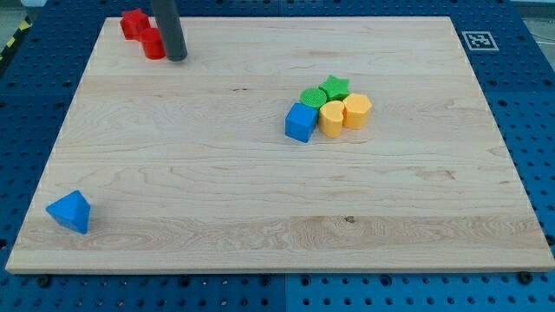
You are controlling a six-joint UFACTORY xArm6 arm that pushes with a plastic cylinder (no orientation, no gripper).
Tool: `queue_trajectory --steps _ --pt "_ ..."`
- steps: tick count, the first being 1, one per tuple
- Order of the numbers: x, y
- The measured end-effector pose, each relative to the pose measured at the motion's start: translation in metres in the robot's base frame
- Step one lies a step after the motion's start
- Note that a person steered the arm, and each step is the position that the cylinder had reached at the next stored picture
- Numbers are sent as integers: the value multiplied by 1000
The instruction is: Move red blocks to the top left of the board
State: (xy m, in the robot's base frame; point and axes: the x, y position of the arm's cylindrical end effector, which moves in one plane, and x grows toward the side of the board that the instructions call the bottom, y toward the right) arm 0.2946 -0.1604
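blue block, near corner: a blue wedge-like block (69, 211) sits alone at about 7 o'clock on the surface, close to the view's bottom-left corner and well apart from everything else.
surface: a pale wooden board (260, 199) lying on a blue pegged bench (529, 130); a small black-and-white marker tag (477, 40) sits at about 1 o'clock, just off the board's far right corner.
middle cluster: just right of centre, five blocks are packed together.
blue cube: the blue cube (301, 121) is the nearest and leftmost of the cluster, at its 8 o'clock.
yellow blocks: two rounded yellow blocks, one (331, 119) touching the cube's right side, the other (356, 111) at its 3 o'clock, touching it.
green blocks: a green star (334, 87) at the cluster's 12 o'clock, and a second green block (310, 96) at its left, shape unclear, partly hidden behind the cube.
red blocks: two red blocks at about 11 o'clock, near the far left corner; the nearer one (153, 43) touches the farther one (133, 24), whose shape i cannot make out.
tool: a plain dark rod with nothing to open or close and holding nothing; my tip (177, 59) rests on the surface at the 3 o'clock side of the nearer red block, touching it or just beside it.
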Motion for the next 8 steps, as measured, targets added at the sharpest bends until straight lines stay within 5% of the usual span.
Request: queue_trajectory --steps 8 --pt "-21 -48"
